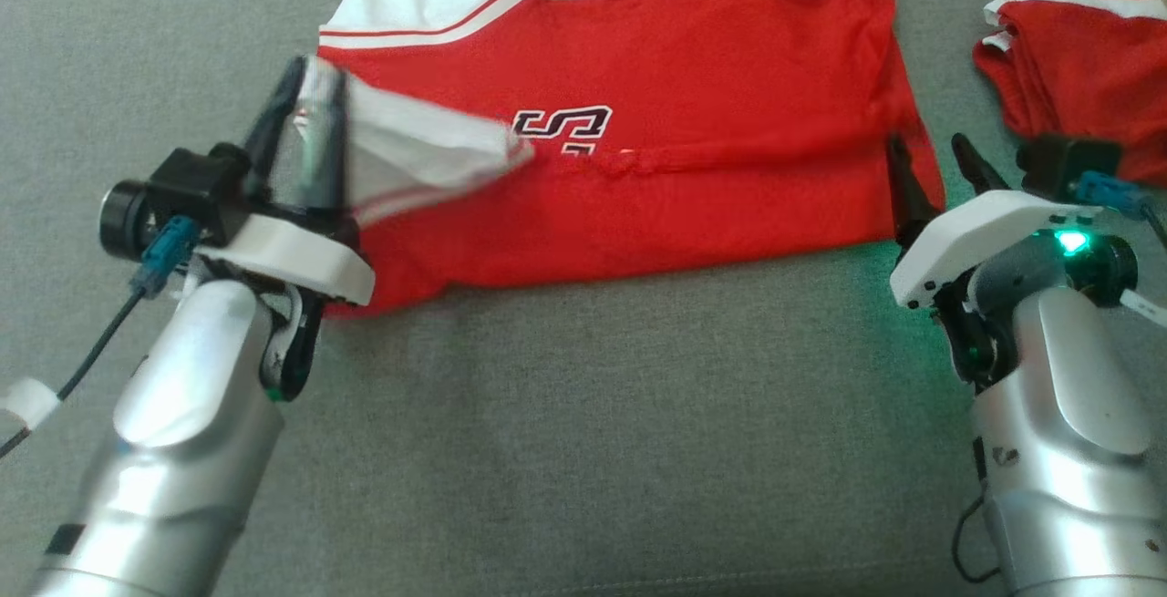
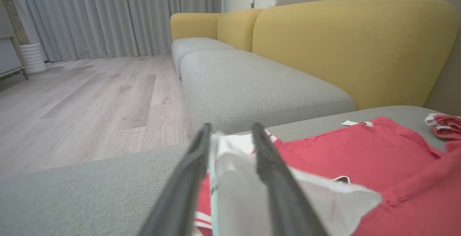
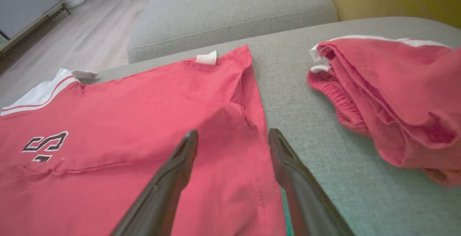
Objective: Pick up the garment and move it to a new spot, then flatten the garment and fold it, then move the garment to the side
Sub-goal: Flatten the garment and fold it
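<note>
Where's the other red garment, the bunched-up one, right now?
Head view, far right: the bunched red garment lies on the grey cushion, apart from the flat red shirt and just beyond the open right tool.

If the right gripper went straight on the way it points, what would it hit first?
Most likely the red shirt: the right gripper hangs open over its raised side hem. Depth is hard to judge.

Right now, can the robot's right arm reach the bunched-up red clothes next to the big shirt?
Probably yes. The right gripper is open and empty at the edge of the shirt, and the bunched red clothes lie just beyond it, with bare grey cushion between them.
</note>
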Available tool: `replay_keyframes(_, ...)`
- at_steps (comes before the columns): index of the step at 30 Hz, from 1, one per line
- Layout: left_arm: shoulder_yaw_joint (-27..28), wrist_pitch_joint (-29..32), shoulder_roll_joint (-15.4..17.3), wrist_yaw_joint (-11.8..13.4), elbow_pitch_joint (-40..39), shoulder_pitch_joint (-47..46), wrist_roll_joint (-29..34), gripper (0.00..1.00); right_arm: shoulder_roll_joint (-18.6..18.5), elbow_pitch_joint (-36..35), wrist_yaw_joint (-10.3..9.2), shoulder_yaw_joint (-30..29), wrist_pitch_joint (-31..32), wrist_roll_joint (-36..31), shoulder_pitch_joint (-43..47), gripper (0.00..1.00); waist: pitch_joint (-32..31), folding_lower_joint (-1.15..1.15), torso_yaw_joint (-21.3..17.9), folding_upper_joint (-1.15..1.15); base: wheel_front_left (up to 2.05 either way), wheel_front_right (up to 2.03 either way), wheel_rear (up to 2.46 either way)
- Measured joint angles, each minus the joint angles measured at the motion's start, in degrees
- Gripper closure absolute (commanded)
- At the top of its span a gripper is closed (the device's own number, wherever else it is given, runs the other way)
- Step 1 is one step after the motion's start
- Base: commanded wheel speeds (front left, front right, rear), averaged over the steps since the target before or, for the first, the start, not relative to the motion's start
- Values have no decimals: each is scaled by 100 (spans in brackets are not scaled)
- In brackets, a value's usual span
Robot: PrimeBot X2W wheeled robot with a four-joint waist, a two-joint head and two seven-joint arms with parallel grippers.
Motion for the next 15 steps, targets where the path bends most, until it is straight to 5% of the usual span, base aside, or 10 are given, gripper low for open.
replay_keyframes(7,54,-142,-140,-87,-98,69,47,0,-2,-215,0,23,-398,67,51,0,-67,0,35,0,0,0,0)
replay_keyframes(15,464,-135,-123,300,-965,1553,-290,0,-1,-1112,0,-45,-538,198,1190,0,-199,-1,114,0,0,0,0)
